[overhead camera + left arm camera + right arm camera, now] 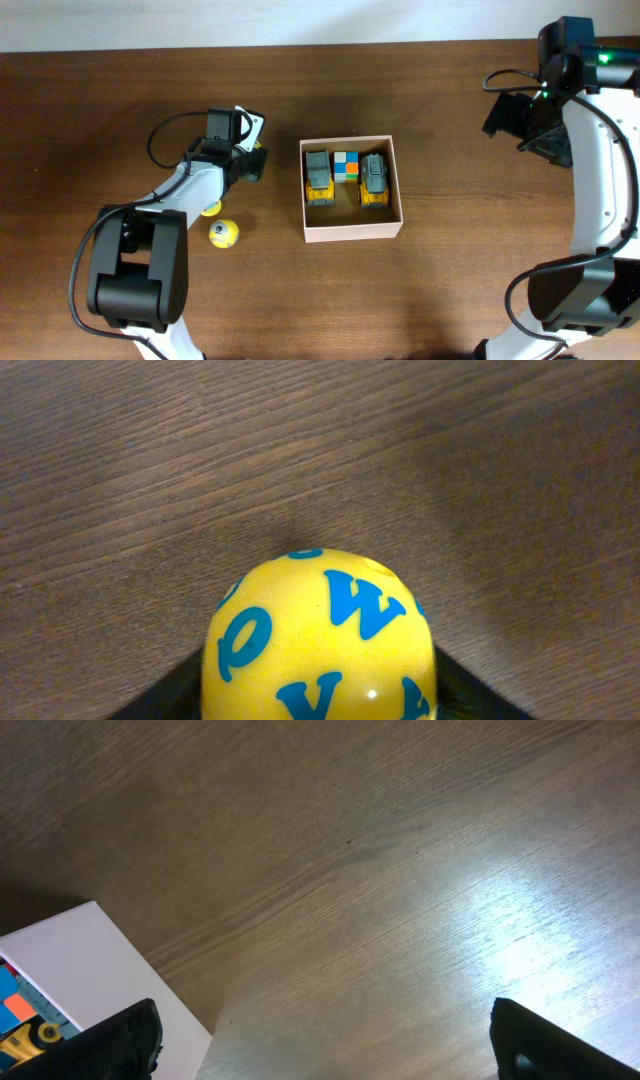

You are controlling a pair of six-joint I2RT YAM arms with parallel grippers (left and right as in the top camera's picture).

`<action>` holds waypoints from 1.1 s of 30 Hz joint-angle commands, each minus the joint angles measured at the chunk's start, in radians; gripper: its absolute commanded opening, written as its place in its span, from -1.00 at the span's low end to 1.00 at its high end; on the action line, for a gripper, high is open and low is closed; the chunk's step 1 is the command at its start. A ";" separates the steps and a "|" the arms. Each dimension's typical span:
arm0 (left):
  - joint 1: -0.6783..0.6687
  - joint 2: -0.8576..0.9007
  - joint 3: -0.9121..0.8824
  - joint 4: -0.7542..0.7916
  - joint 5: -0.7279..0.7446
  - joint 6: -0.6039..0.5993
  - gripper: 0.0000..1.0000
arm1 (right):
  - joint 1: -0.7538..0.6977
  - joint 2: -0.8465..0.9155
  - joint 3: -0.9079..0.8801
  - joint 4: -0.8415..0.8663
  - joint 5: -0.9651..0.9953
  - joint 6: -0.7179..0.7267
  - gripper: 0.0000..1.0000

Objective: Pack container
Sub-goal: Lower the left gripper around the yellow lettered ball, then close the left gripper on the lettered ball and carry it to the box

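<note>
The container point(352, 232) is a square shallow box with pale walls at the table's middle. It holds two yellow-and-grey toy trucks point(318, 177) point(373, 178) and a small multicoloured cube point(346, 165) between them. My left gripper point(251, 160) is left of the box and closing on a yellow ball with blue letters point(318, 635), which fills the left wrist view just above the wood. My right gripper point(520, 122) is open and empty, raised at the far right. Its wrist view shows the jaws point(325, 1045) wide apart and a corner of the box point(90, 960).
A second yellow ball point(223, 233) lies on the table left of the box, near the front. Another yellow toy point(210, 208) peeks out from under my left arm. The table is dark brown wood.
</note>
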 commanded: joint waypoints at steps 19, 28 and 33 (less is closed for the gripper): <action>0.002 -0.109 0.178 -0.325 0.015 -0.045 -0.04 | -0.003 -0.013 0.012 0.001 0.009 0.001 0.98; -0.022 -0.297 0.320 -0.608 0.076 -0.044 -0.10 | -0.003 -0.013 0.012 0.001 0.009 0.001 0.97; -0.057 -0.388 0.320 -0.689 0.159 -0.041 -0.10 | -0.003 -0.013 0.012 0.001 0.009 0.001 0.98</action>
